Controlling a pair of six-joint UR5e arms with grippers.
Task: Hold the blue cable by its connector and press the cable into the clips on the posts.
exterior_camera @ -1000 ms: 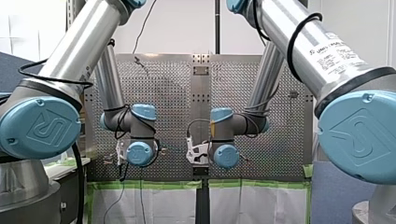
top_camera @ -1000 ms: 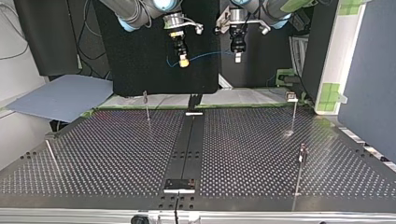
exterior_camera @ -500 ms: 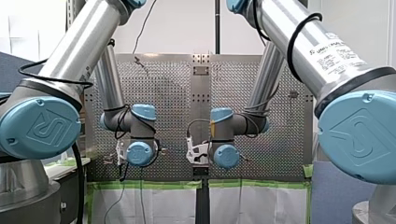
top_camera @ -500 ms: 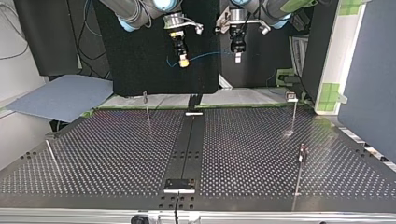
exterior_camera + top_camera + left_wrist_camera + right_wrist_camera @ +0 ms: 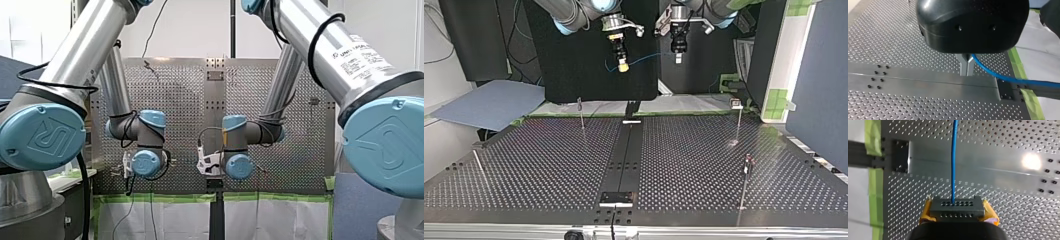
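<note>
The board stands upright in front of both grippers, with open room; its posts stand well ahead, near the edges. My right gripper is clamped on the connector; my left gripper pinches the cable strung between them. A carrying step, I judge: next, move towards a clip.

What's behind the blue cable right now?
Behind the blue cable, the right wrist view shows the perforated board and its plain centre strip, which the cable crosses. The board behind the connector and my right gripper is covered by them.
</note>
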